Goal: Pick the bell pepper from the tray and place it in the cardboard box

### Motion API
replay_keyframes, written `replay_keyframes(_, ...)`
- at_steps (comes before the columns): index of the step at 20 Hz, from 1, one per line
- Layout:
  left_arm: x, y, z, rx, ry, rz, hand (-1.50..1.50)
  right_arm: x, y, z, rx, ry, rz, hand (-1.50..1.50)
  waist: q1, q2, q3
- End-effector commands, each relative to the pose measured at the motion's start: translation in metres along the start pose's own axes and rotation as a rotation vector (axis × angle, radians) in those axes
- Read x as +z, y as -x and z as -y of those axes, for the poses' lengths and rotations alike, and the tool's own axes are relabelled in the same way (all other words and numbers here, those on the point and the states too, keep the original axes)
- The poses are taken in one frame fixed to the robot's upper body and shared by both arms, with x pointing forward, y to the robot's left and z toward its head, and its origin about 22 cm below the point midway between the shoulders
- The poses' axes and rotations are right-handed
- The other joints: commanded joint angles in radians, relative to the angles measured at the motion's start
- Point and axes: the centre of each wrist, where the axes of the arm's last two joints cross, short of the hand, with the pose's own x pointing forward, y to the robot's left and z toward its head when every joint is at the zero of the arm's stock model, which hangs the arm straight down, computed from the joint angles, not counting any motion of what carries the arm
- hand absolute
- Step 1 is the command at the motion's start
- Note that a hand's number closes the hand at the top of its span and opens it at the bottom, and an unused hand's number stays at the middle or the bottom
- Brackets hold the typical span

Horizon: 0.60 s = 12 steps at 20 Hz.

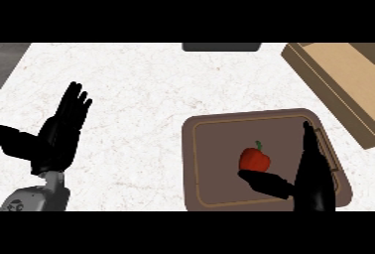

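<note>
Head view, looking steeply down on a pale speckled surface (pixel 161 89). A brown tray (pixel 212 134) with a raised rim lies toward the near right corner of the surface. On it, a little left of its middle, sits the red bell pepper (pixel 254 159), green stem pointing toward the far edge.

Coming in from the near edge, the right hand (pixel 311 173) is over the tray. Its fingers (pixel 309 144) run straight toward the far edge just beside the pepper's right side, and its thumb (pixel 264 181) reaches out beneath the pepper's near side, right at it. The hand is spread wide with the pepper in the gap between thumb and fingers; nothing is curled round it, and whether thumb and pepper actually touch cannot be told.

A cardboard box (pixel 333 79) lies at the far right corner of the surface, angled, well apart from the pepper, with its long wall running past the tray's far right corner.

By the left edge of the surface, the left hand (pixel 57 136) rests with fingers straight and pointing up, holding nothing. At the far edge, a dark grey object (pixel 221 46) is only partly in view.
</note>
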Motion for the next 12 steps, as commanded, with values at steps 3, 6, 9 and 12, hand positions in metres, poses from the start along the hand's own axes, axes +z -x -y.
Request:
replay_keyframes(3, -0.005, -0.002, -0.022, -0.002, -0.024, 0.006, 0.0, 0.011, -0.002, 0.0, 0.06, 0.006, -0.204, -1.5, -0.011, -0.002, 0.0)
replay_keyframes(6, 0.003, -0.008, -0.004, -0.001, 0.005, 0.005, 0.0, 0.001, -0.005, -0.021, 0.065, 0.011, -0.197, -1.5, -0.002, -0.001, 0.001)
replay_keyframes(9, 0.003, 0.012, 0.005, -0.005, -0.014, -0.007, 0.0, -0.003, 0.003, -0.003, 0.056, 0.003, -0.203, -1.5, -0.008, -0.001, 0.001)
replay_keyframes(12, 0.007, 0.003, 0.009, 0.003, -0.009, 0.005, 0.0, 0.004, 0.01, -0.026, 0.078, -0.025, -0.209, -1.5, -0.005, -0.002, 0.001)
